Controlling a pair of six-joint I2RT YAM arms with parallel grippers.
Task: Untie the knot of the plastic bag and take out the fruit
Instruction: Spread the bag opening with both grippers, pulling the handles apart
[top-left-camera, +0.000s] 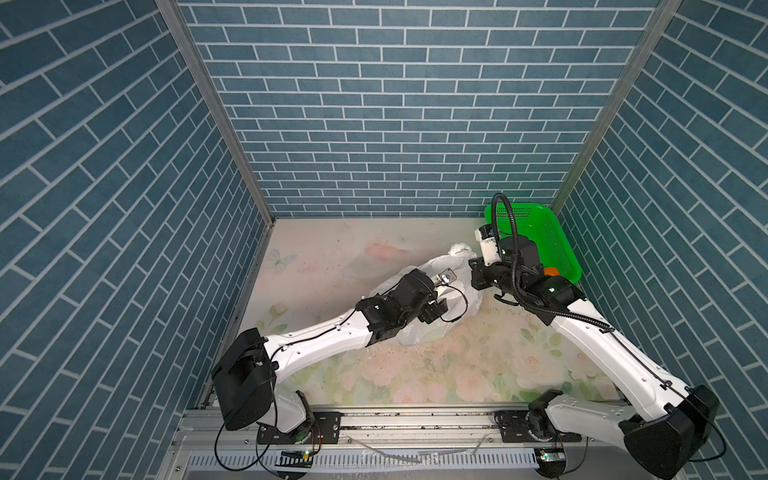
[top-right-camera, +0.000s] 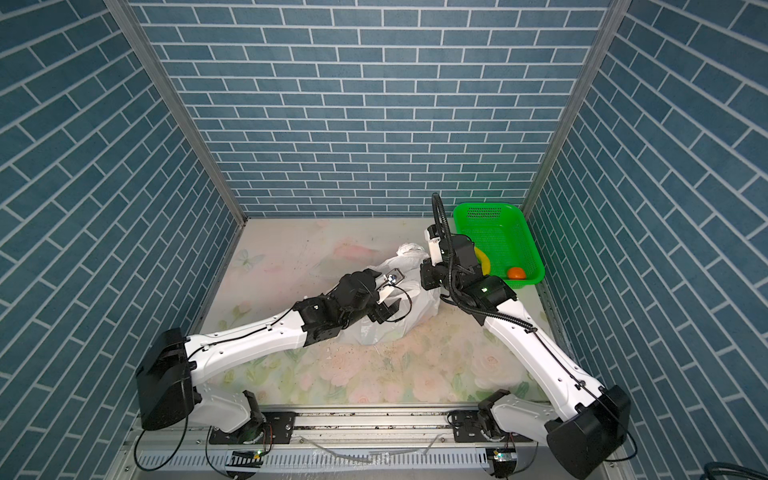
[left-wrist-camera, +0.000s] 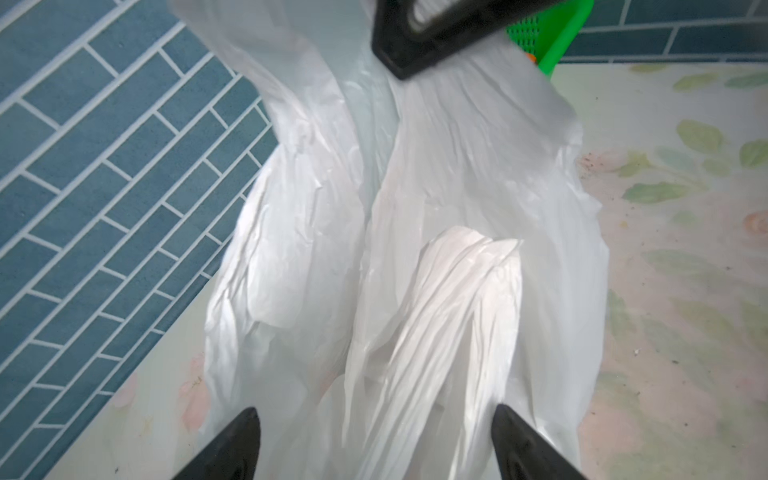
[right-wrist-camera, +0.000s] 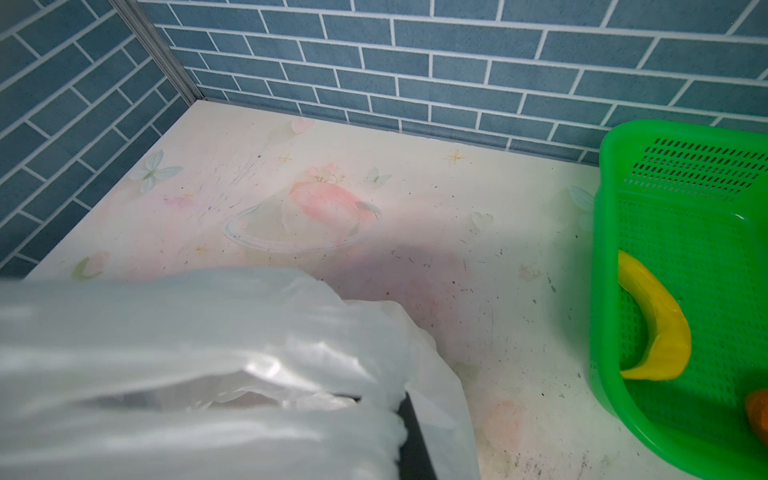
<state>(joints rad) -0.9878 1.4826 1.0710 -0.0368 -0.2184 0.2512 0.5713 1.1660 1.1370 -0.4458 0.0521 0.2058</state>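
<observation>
The crinkly white plastic bag (top-left-camera: 440, 266) (top-right-camera: 399, 266) lies slumped mid-table. My left gripper (left-wrist-camera: 376, 440) (top-left-camera: 434, 309) hovers over it, open, and a pleated handle strip (left-wrist-camera: 453, 316) lies loose between the spread fingertips. My right gripper (right-wrist-camera: 386, 409) (top-left-camera: 476, 270) is shut on a bunch of the bag's rim (right-wrist-camera: 249, 332) and holds it taut at the basket side. The knot is out of view. Two fruit lie in the green basket (top-right-camera: 498, 216): a yellow curved one (right-wrist-camera: 656, 328) (top-right-camera: 484, 264) and an orange tangerine (top-right-camera: 516, 273) (right-wrist-camera: 758, 411).
The basket (right-wrist-camera: 606, 249) stands in the far right corner against the blue brick wall, close behind my right wrist. Brick walls close the table on three sides. The floral tabletop (top-left-camera: 457, 374) runs forward to the metal rail at the near edge.
</observation>
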